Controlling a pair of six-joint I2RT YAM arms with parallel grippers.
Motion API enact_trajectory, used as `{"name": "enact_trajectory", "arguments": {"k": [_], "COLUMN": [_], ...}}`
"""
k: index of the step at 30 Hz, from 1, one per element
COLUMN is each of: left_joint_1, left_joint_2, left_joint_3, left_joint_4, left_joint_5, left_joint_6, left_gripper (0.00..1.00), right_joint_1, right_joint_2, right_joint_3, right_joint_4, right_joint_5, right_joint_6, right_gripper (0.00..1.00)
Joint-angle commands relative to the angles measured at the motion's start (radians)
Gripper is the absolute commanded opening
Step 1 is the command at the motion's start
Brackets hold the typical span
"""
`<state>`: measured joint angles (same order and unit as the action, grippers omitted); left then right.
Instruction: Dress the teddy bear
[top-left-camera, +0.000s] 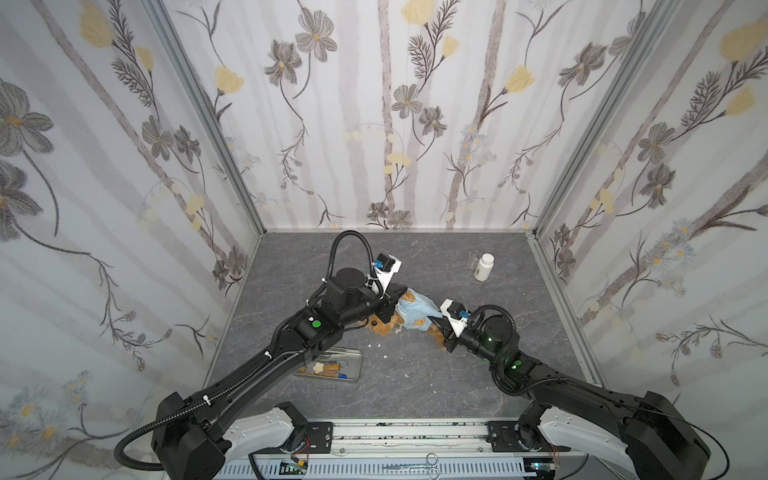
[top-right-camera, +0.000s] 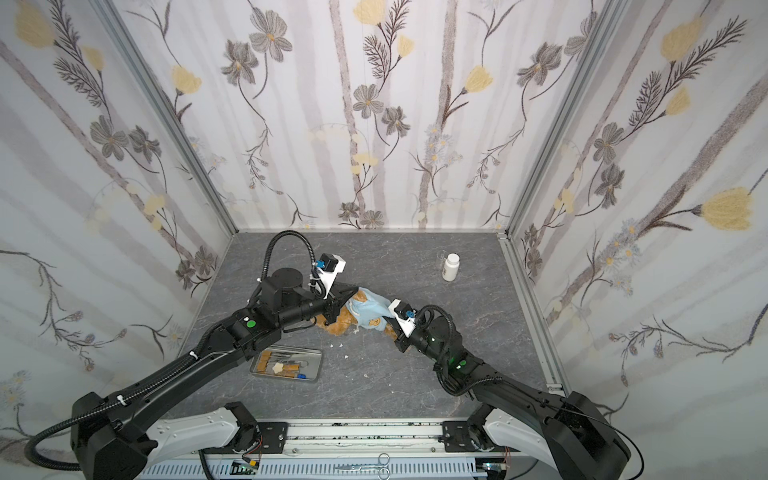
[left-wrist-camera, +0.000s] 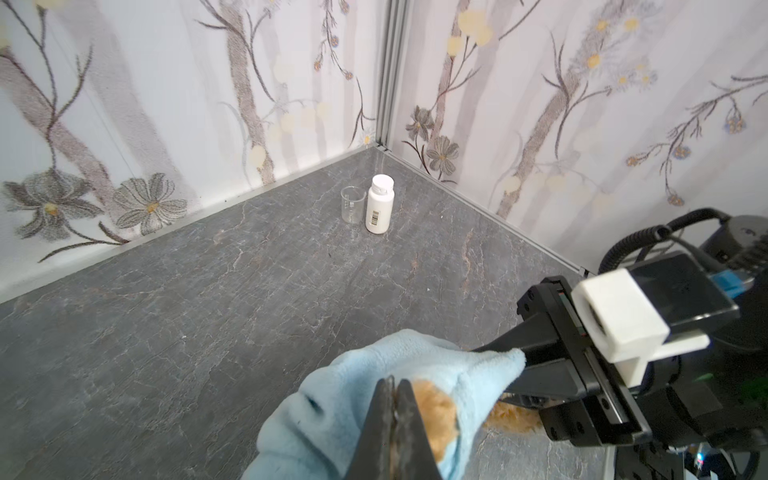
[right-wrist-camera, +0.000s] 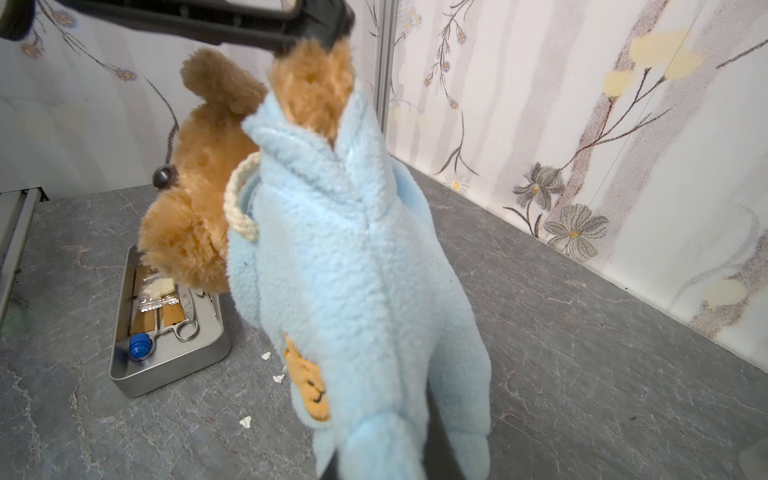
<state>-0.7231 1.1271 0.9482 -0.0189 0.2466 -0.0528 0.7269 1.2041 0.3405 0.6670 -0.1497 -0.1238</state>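
Clearly the step in hand is seating the sleeve: the teddy bear (right-wrist-camera: 195, 216) sits mid-bench (top-left-camera: 415, 386) between the two arms, head toward the metal tray (right-wrist-camera: 174, 374), with the light blue shirt (right-wrist-camera: 353, 270) over its body and one paw (right-wrist-camera: 311, 83) poking out of the sleeve opening

To do it well, I would pull in opposition. The paw should be drawn along the line of the sleeve while the far end of the shirt is eased the other way, so the fleece slides down the arm and does not bunch at the shoulder. Gentle tension matters, because the curly fur drags on the fabric and a hard tug could slip the pinch or tip the whole bear over. The orange emblem (right-wrist-camera: 309, 382) looks turned to one side, so the body of the shirt probably needs squaring afterwards

The left jaws are closed tight, pinching the tip of that paw at the sleeve mouth. The right jaws are nearly closed on a fold of the shirt at its lower end, as the left wrist view shows. Neither touches the white bottle (top-left-camera: 484, 266), which stands well apart near the back wall
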Motion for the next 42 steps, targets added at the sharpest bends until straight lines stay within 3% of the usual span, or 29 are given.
{"name": "enact_trajectory", "arguments": {"k": [1, 4, 6, 7, 10, 12, 20, 25, 32, 39, 42], "left_joint_1": [0.021, 0.051, 0.048, 0.039, -0.008, -0.052, -0.179, -0.225, -0.247, -0.246, -0.245], "left_joint_2": [-0.025, -0.040, -0.037, -0.034, -0.026, -0.010, 0.089, 0.138, 0.205, 0.260, 0.277], "left_joint_3": [-0.027, -0.056, -0.041, -0.033, -0.013, 0.004, 0.065, 0.082, 0.099, 0.129, 0.135], "left_joint_4": [0.195, 0.273, 0.259, 0.239, 0.145, 0.066, -0.087, -0.100, -0.104, -0.101, -0.098], "left_joint_5": [0.028, 0.091, 0.114, 0.117, 0.083, 0.045, -0.124, -0.244, -0.327, -0.374, -0.396], "left_joint_6": [-0.107, -0.192, -0.173, -0.140, 0.017, 0.143, 0.361, 0.424, 0.450, 0.434, 0.425], "left_gripper": [0.00, 0.00, 0.00, 0.00, 0.23, 0.33, 0.42, 0.40, 0.33, 0.16, 0.04], "right_joint_1": [-0.002, -0.003, -0.001, -0.002, -0.002, -0.002, -0.002, -0.002, -0.003, -0.001, 0.001], "right_joint_2": [0.023, 0.044, 0.044, 0.043, 0.040, 0.041, 0.041, 0.041, 0.035, 0.014, 0.005], "right_joint_3": [0.018, 0.035, 0.040, 0.044, 0.055, 0.062, 0.068, 0.071, 0.059, 0.048, 0.048], "right_joint_4": [-0.043, -0.046, -0.038, -0.040, -0.044, -0.052, -0.062, -0.069, -0.065, -0.051, -0.044], "right_joint_5": [0.038, 0.033, 0.027, 0.023, 0.011, 0.007, 0.004, -0.003, -0.008, -0.013, -0.010], "right_joint_6": [0.010, 0.012, 0.011, 0.012, 0.013, 0.012, 0.008, 0.006, 0.012, 0.019, 0.022], "right_gripper": [0.00, 0.00, 0.00, 0.00, 0.00, 0.00, 0.00, 0.00, 0.00, 0.00, 0.00]}}
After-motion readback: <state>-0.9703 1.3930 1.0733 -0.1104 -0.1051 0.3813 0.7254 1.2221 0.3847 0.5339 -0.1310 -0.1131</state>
